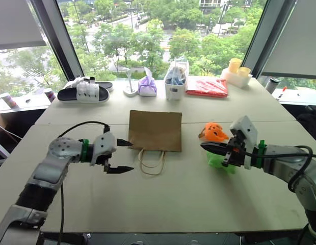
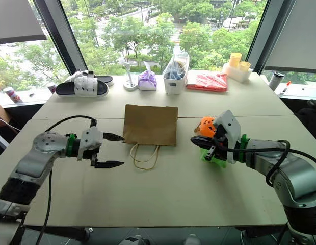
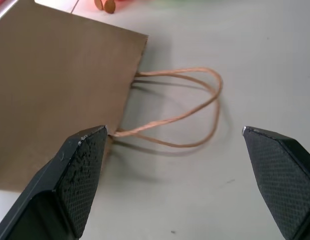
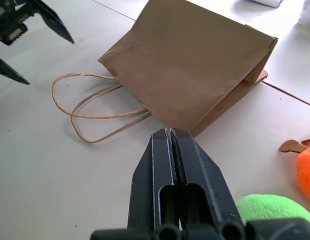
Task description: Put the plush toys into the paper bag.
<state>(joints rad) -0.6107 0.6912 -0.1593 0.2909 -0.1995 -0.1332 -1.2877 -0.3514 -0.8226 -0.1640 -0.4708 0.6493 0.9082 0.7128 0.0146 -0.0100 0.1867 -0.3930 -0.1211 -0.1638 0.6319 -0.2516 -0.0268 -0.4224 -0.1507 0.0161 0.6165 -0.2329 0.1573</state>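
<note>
Plush toys, two of them, sit on the robot's right side of the white table (image 1: 163, 204), well apart from the paper bag (image 1: 155, 130), which is the largest of the task's things and lies flat in the middle of the table with its open mouth toward the robot and its two thin cord handles (image 1: 152, 162) spread on the tabletop. At the far edge of the table, under the window, stands a row of other things: a pair of black-and-white slippers (image 1: 85, 91), a red flat packet (image 1: 207, 86), a white container with blue contents (image 1: 176, 81), a purple tied pouch (image 1: 147, 86) and some yellow cups in a white tray (image 1: 237, 71). The left gripper (image 1: 122, 156) hovers just beside the bag's left edge, near the handles, its two black fingers spread wide with nothing between them; in the left wrist view one fingertip (image 3: 90, 150) sits over the corner of the bag where a handle cord comes out, though contact cannot be told. The right gripper (image 1: 205, 146) is held above the table in front of the toys, pointing toward the bag, its fingers pressed fully together and holding nothing. The orange toy (image 1: 215, 132), pumpkin-like with dark face marks, lies just behind that gripper, and the green toy (image 1: 217, 161) lies just beside it, partly hidden under the gripper's body.
</note>
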